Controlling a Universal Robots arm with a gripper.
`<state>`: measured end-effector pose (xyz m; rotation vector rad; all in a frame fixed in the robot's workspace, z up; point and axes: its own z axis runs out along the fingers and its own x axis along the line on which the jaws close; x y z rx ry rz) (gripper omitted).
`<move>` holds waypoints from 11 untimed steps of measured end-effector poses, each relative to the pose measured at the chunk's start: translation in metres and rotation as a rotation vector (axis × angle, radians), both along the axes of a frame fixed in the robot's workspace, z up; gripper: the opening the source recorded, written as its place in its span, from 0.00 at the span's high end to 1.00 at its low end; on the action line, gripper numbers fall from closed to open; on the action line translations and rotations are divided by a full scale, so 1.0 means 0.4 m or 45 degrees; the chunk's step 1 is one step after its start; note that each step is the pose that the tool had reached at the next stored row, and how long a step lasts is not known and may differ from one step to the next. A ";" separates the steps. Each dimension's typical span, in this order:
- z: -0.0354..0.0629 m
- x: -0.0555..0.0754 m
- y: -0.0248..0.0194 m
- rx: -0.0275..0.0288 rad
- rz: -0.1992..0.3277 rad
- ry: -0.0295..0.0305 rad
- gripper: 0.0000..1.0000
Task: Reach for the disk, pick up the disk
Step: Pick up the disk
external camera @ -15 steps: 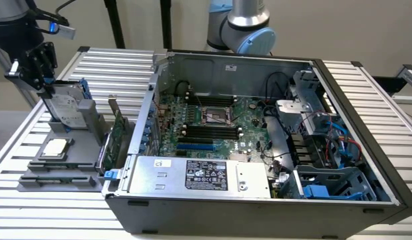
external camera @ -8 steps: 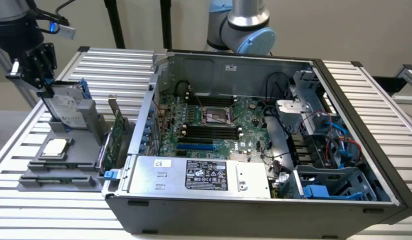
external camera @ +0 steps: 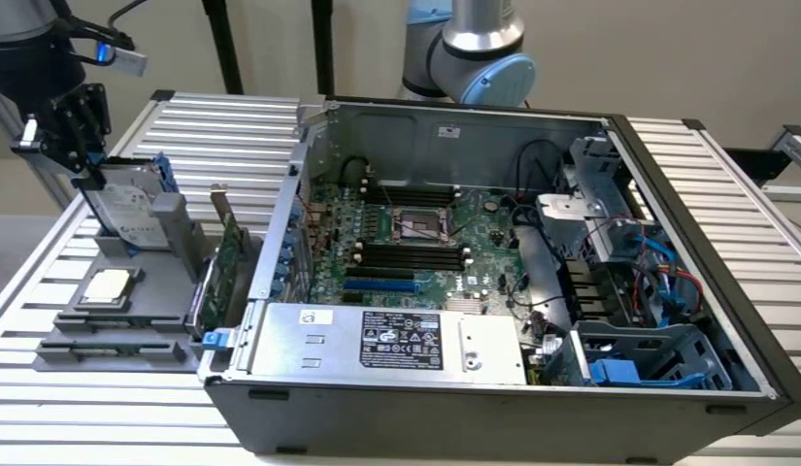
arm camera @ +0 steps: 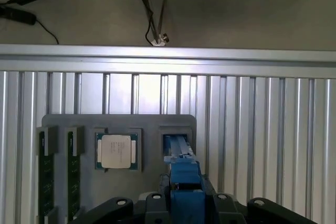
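Pinching the upright disk [external camera: 121,214] by its blue carrier, tool [external camera: 96,177] over grey holder tray [external camera: 148,322], white label print unreadable, CPU chip [external camera: 106,284] nearby, slatted bench [external camera: 50,408] beneath

Robotics lab bench, robot arm [external camera: 472,49], opened computer case [external camera: 504,413] on slatted aluminium table [external camera: 218,116]

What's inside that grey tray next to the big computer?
The grey tray holds a square silver chip, two green memory sticks and the disk, standing in a slot. The slot hides the disk's lower part; the gripper covers part of its top.
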<state>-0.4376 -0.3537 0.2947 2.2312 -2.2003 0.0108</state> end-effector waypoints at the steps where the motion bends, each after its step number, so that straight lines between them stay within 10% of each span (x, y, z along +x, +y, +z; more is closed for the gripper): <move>1: 0.000 0.000 0.000 0.0000 0.000 0.0000 0.67; 11: 0.008 0.000 0.000 0.0000 0.000 0.0001 0.67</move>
